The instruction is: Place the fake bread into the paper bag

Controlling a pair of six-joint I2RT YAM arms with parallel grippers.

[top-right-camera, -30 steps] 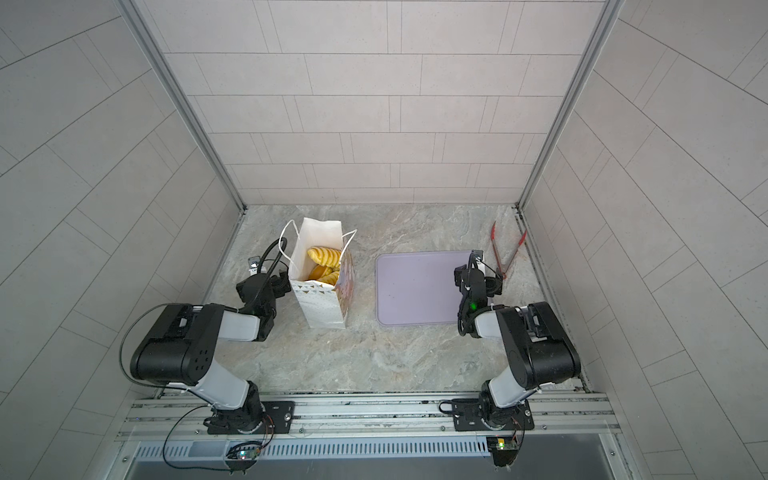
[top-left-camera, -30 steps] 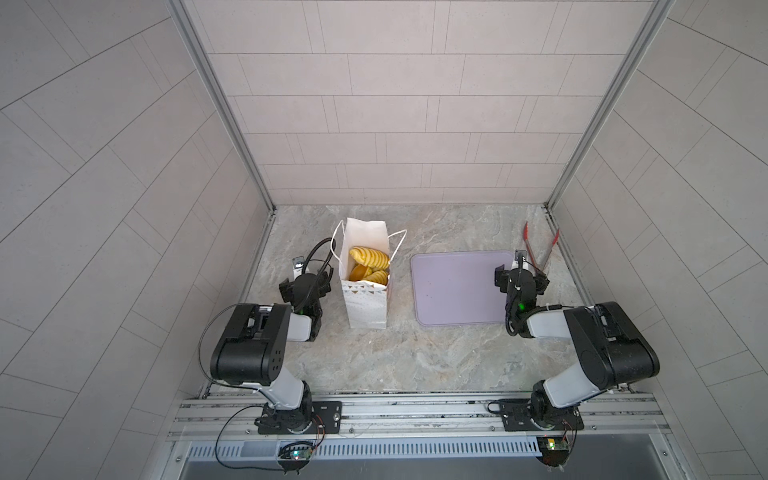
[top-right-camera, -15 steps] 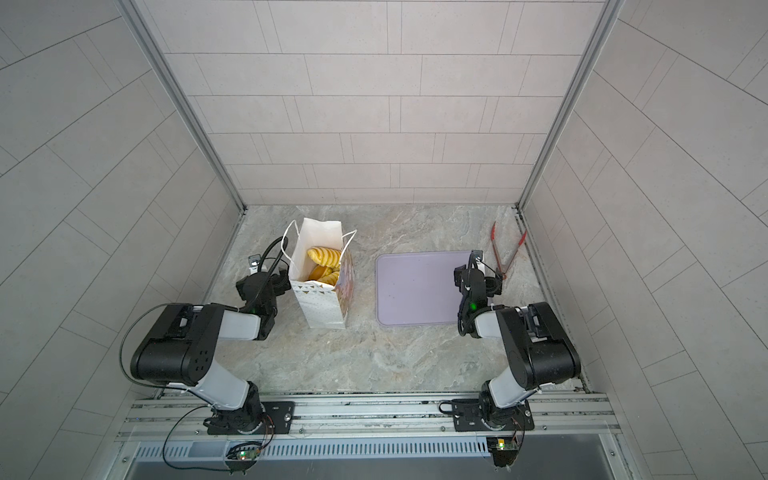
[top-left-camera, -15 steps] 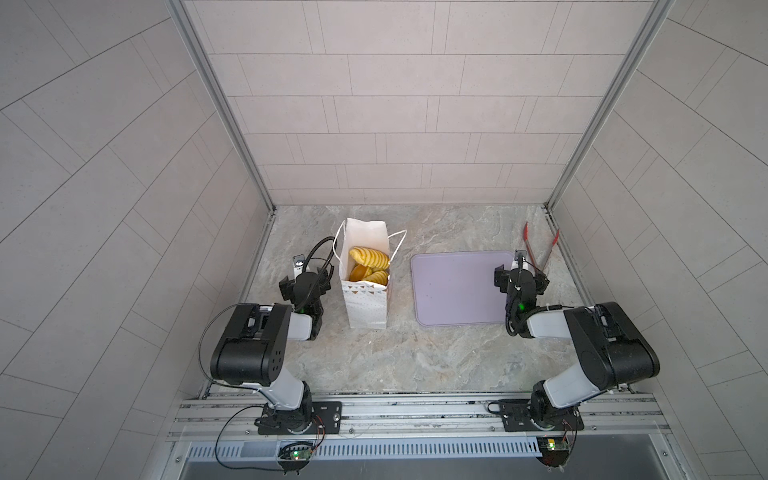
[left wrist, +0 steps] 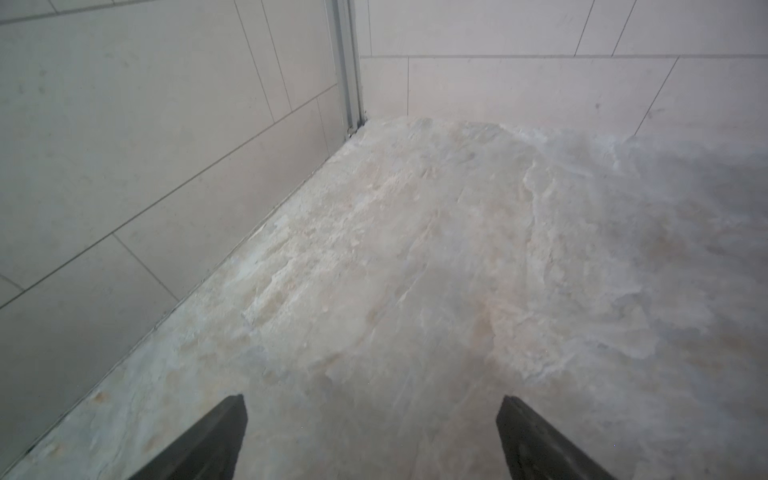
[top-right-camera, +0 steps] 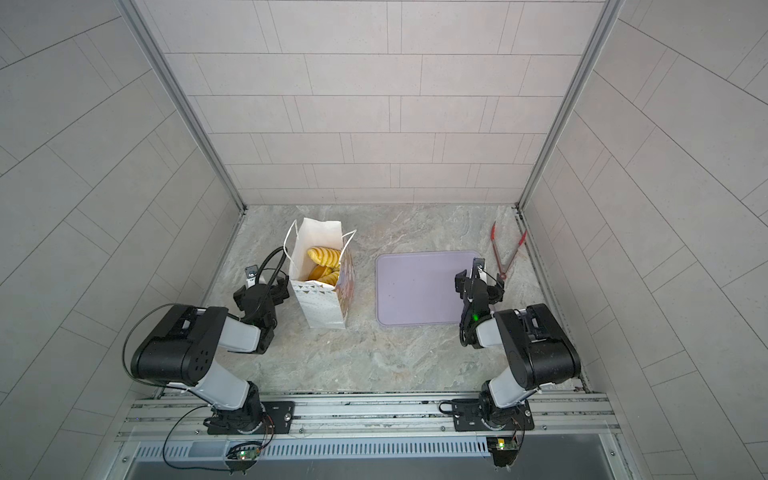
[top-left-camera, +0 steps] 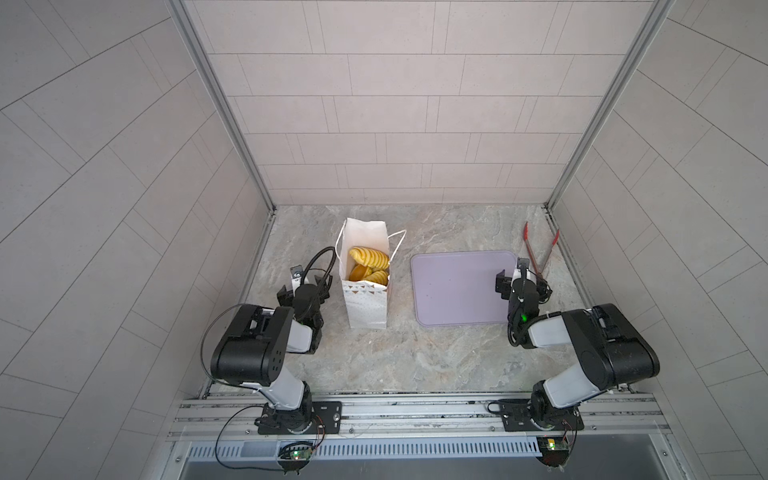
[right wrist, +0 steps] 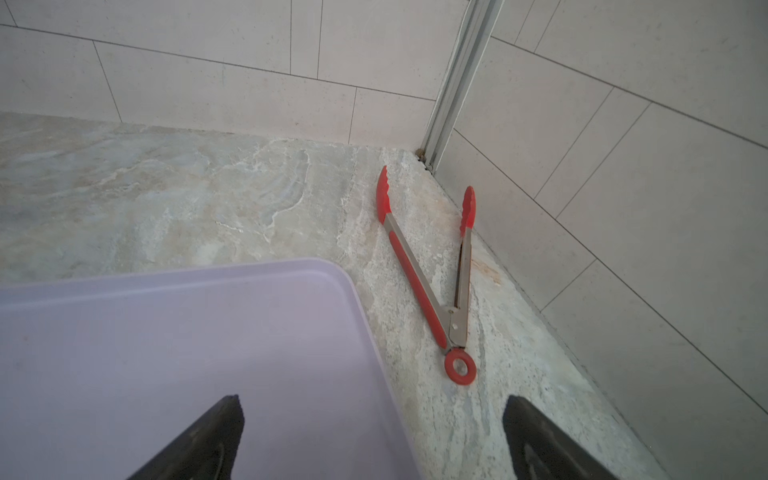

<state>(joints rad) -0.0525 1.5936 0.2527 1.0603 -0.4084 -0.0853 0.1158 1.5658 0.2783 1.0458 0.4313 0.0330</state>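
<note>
The fake bread (top-left-camera: 369, 262) lay inside the upright paper bag (top-left-camera: 365, 309), left of centre in both top views. The left fingers (left wrist: 216, 436) were spread, empty, over bare tabletop (left wrist: 415, 270) beside it. The right fingers (right wrist: 208, 436) were spread, empty, over the right edge of the lilac tray (top-left-camera: 457, 291), near red tongs (top-left-camera: 540, 253).

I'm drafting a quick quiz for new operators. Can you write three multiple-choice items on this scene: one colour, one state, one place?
1. The tray is: A) lilac B) green C) red
2. The right hand is: A) shut on the tray B) open, empty C) shut, empty
3. The fake bread lies: A) on the tray B) in the right hand C) in the paper bag
Answers: A, it shows pale purple in both top views; B, its jaws stand apart with nothing between them in the right wrist view; C, golden pieces show inside the paper bag's open mouth.
</note>
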